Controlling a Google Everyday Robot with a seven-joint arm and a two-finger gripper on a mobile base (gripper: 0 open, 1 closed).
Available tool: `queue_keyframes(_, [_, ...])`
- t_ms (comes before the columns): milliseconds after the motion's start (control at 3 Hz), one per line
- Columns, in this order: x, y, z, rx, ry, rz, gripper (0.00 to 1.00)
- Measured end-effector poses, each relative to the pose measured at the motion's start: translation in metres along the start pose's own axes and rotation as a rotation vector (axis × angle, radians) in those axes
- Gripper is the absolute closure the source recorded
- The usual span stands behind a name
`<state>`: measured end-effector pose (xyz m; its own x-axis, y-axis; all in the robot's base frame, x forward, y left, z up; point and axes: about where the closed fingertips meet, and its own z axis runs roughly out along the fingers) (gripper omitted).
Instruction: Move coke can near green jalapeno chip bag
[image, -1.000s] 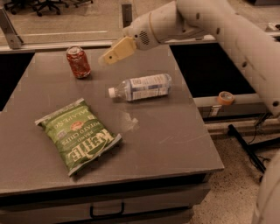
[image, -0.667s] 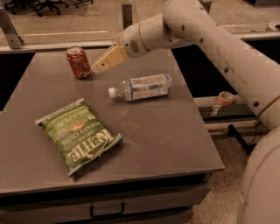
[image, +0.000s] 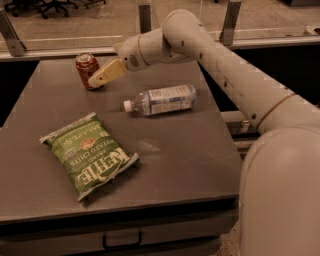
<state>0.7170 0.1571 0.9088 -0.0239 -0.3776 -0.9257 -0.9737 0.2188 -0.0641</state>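
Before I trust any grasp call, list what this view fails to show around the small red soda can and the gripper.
1. Camera view: the lower right side of the small red soda can is hidden behind the gripper, so contact between them cannot be told.
2. Camera view: the white arm is cut off by the right and bottom edges.
3. Camera view: the left side of the grey table is cut off by the left edge.

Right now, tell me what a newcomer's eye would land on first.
The big white arm reaches in from the right, its pincer beside the coke can at the far left of the table. The green jalapeno chip bag lies flat at near left, a clear water bottle on its side mid-table.
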Motion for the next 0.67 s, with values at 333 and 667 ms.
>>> queue_keyframes(333, [-0.003,-0.006,0.035,-0.035,-0.027,-0.041,0.0])
queue_keyframes(667, [-0.003,-0.006,0.062,-0.073,-0.04,-0.075,0.18])
